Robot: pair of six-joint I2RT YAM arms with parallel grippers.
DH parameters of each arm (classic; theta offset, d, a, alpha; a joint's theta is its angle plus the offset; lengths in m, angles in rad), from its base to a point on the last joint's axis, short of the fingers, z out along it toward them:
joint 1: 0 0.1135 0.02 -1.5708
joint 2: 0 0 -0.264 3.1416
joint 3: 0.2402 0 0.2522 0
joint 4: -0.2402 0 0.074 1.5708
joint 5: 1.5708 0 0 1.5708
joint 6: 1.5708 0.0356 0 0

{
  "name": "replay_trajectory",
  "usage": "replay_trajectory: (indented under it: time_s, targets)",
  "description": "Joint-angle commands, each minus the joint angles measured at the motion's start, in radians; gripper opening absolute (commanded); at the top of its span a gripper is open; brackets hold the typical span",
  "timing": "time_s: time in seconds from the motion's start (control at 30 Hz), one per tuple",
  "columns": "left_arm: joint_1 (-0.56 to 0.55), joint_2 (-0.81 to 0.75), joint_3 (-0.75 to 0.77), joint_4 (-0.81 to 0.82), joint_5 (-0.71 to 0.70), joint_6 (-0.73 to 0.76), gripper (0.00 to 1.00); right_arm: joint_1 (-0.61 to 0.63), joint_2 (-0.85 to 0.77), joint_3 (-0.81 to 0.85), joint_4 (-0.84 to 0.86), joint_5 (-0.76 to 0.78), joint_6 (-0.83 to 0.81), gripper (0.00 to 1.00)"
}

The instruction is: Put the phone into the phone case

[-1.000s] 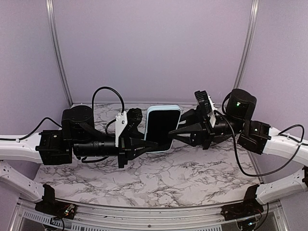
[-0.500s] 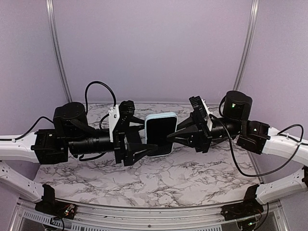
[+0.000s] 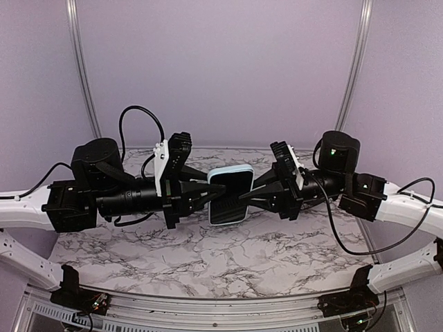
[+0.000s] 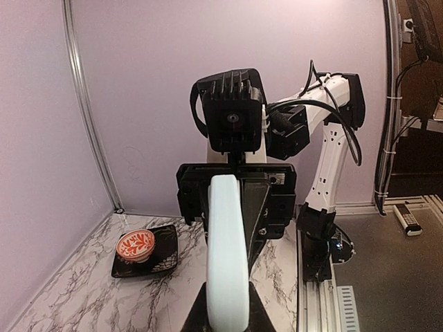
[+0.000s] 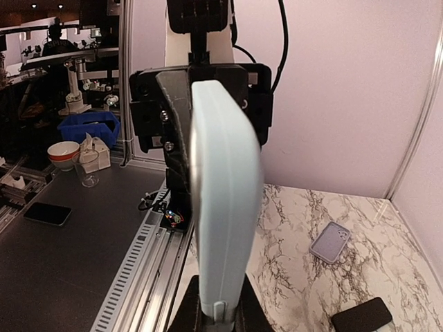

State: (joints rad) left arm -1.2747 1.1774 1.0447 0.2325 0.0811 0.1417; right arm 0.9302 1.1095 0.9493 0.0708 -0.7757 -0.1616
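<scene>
The phone (image 3: 230, 202), dark screen facing the top camera, sat inside the pale blue phone case (image 3: 232, 170). The pair was held clear of the marble table (image 3: 277, 256) at the centre of the top view. The left gripper (image 3: 207, 198) was pinched onto the case's left edge, and the right gripper (image 3: 243, 200) was pinched onto its right edge. Both wrist views showed the case edge-on, rising between the near fingers.

Judged step: final seating, or hand-off of the cased phone. Whether every corner had snapped home could not be told. The next move would call for one gripper to hold firm while the other lets go, or for a level descent to the table.

Both arms lay stretched nearly horizontal, forearms pointing inward from the left and right of the frame, wrists facing each other.
</scene>
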Motion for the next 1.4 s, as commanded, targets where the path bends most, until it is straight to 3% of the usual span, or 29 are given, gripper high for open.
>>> replay_trajectory:
  time_s: [0.0,0.03,0.1,0.23,0.33,0.4,0.5,0.6,0.77,0.83,0.93,1.1,1.17,1.27,1.37]
  targets:
    - [-0.001,-0.016,0.004,0.025,-0.107,0.007,0.57,0.004,-0.007,0.021,-0.006,0.108,0.033,0.00]
    - [-0.001,-0.023,-0.003,0.025,-0.174,0.002,0.79,-0.001,-0.003,0.022,-0.019,0.162,0.049,0.00]
    - [0.002,-0.043,-0.015,0.016,-0.341,-0.013,0.93,-0.042,0.010,0.026,-0.054,0.253,0.098,0.00]
    - [0.064,-0.049,0.022,-0.150,-0.608,-0.103,0.98,-0.184,0.062,0.019,-0.120,0.258,0.261,0.00]
    - [0.142,-0.042,0.032,-0.275,-0.653,-0.208,0.98,-0.239,0.126,0.019,-0.167,0.258,0.315,0.00]
    - [0.176,-0.054,0.003,-0.280,-0.590,-0.244,0.96,-0.236,0.156,0.030,-0.200,0.253,0.291,0.00]
    - [0.187,-0.064,-0.044,-0.210,-0.326,-0.153,0.92,-0.182,0.140,0.021,-0.198,0.215,0.155,0.00]
    - [0.187,-0.043,-0.040,-0.187,-0.078,-0.080,0.91,-0.096,0.072,-0.028,-0.121,0.079,0.022,0.00]
    - [0.179,0.058,0.031,-0.168,0.188,-0.071,0.90,-0.053,0.046,-0.027,-0.079,0.014,-0.012,0.00]
    - [0.173,0.089,0.056,-0.144,0.232,-0.079,0.84,-0.050,0.060,-0.017,-0.079,0.001,-0.005,0.00]
    - [0.164,0.121,0.081,-0.113,0.268,-0.082,0.66,-0.041,0.074,-0.008,-0.042,0.001,0.003,0.00]
    - [0.140,0.155,0.091,-0.078,0.269,-0.092,0.62,-0.037,0.072,-0.004,-0.023,0.012,0.007,0.00]
    - [0.134,0.170,0.097,-0.075,0.247,-0.093,0.44,-0.037,0.070,-0.001,-0.022,0.014,0.006,0.00]
    - [0.129,0.180,0.104,-0.068,0.197,-0.098,0.00,-0.036,0.070,0.005,-0.029,0.015,0.000,0.00]
    - [0.127,0.179,0.104,-0.062,0.162,-0.102,0.00,-0.036,0.066,0.005,-0.036,0.020,-0.003,0.00]
